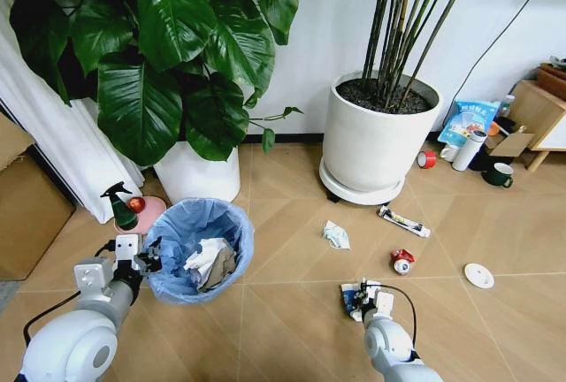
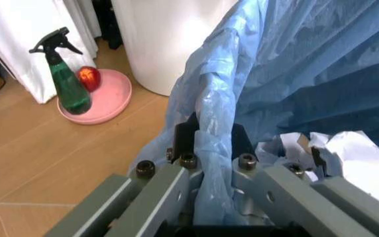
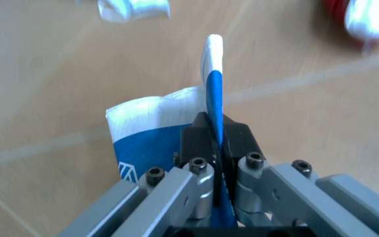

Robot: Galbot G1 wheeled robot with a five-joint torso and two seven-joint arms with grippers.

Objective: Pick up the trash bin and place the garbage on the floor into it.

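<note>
So the left end effector (image 1: 152,256) has the bin (image 1: 199,249) by its rim, fingers pressed together on the blue bag liner (image 2: 209,148) folded over the edge. The bin sits at the robot's front left, just in front of the small white pot (image 1: 196,172), and there's already crumpled paper (image 1: 209,261) inside it.

The right end effector (image 1: 363,298) is low over the floor (image 1: 292,311) at front right, pinching a blue-and-white wrapper (image 3: 151,132) edge-on between its fingers. The wrapper looks just barely off the floor, or maybe touching it, can't tell for sure.

Looks like the step in hand is the pick of that wrapper. Next move would need a lift and a carry across to the left, over the bin's open mouth, then a release. The mouth is wide, so that should be forgiving.

Room-wise: open floor between wrapper and bin, nothing in the way. Leftover litter lies farther out: a white wad (image 1: 336,235), a red-white crushed piece (image 1: 402,262), a thin tube (image 1: 404,221), a white lid (image 1: 478,276). The big white pot (image 1: 376,139) is behind those, so reaching the tube gets tight. A spray bottle (image 1: 119,207) on a pink dish (image 1: 146,214) crowds the bin's far-left side.
</note>
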